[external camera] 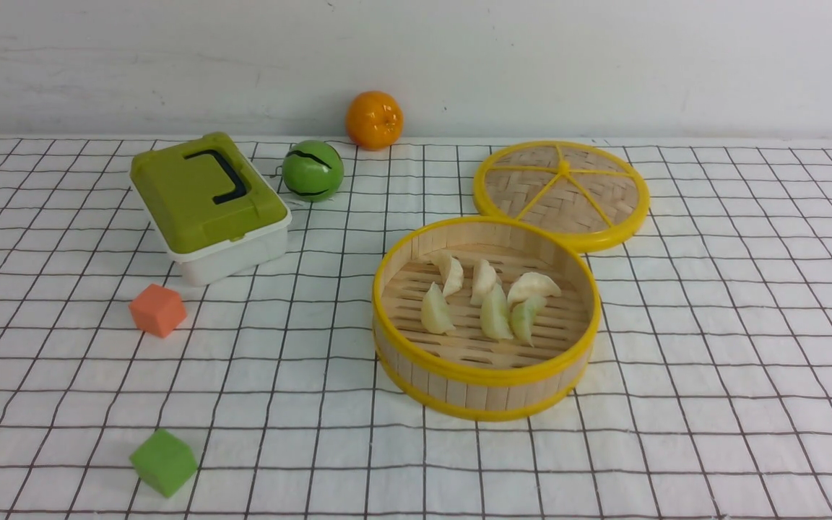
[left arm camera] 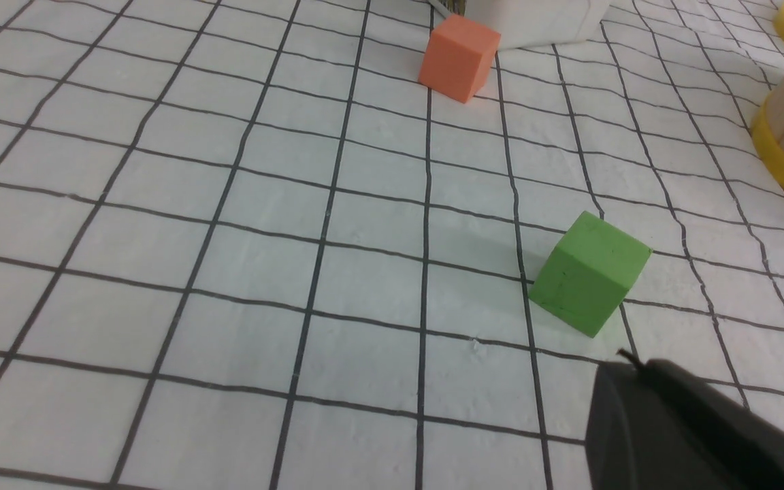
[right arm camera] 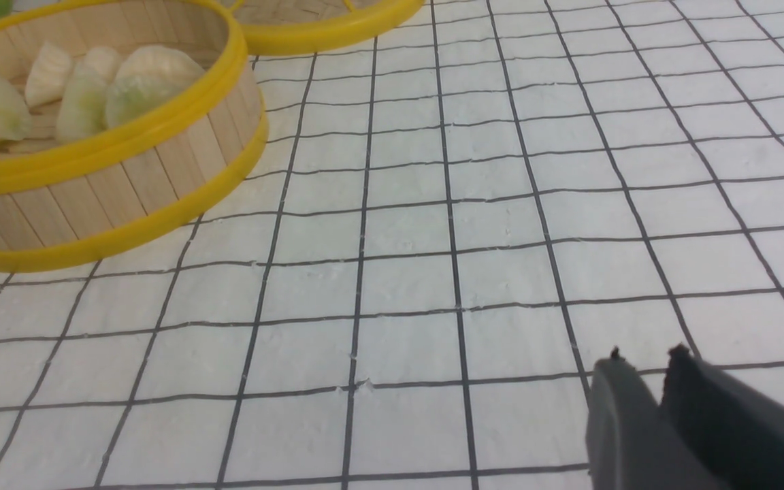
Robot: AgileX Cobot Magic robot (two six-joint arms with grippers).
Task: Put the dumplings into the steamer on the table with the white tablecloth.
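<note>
Dumplings (external camera: 492, 300) in steamer (external camera: 484, 375): light, glossy, slippery, best pinched across plump middle; left hand (left arm camera: 627, 364) closed, right hand (right arm camera: 644, 364) narrowly parted, both empty.

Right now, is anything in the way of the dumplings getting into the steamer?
No. The dumplings already lie inside the open steamer. Its woven lid lies flat on the tablecloth behind it.
</note>
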